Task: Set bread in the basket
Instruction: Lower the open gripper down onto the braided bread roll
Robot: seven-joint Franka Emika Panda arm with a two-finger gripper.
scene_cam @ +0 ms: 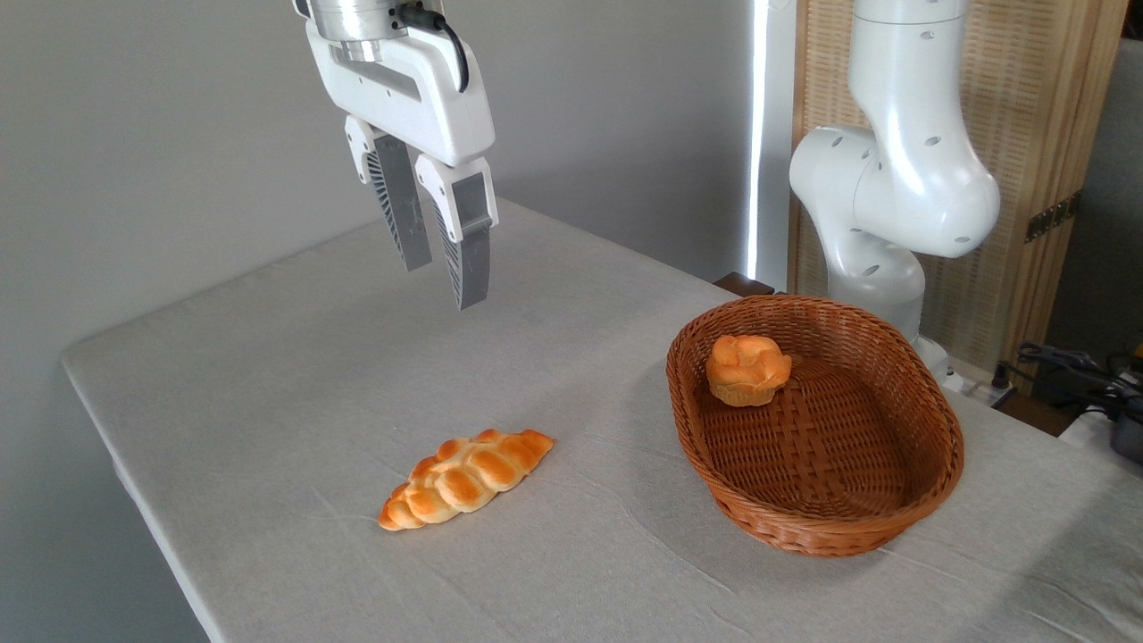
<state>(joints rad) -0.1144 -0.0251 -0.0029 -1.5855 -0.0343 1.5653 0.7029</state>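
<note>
The long braided golden-orange bread lies flat on the grey tablecloth, left of the basket and apart from it. The oval brown wicker basket stands on the right side of the table. A small round knotted bun rests inside it near its far left wall. My gripper hangs high above the table, up and slightly behind the braided loaf, fingers pointing down. It is open, with a wide gap and nothing between the fingers.
The arm's white base and links rise behind the basket at the right. The table's left edge drops off close to the loaf. Cables and a dark device lie off the table at far right.
</note>
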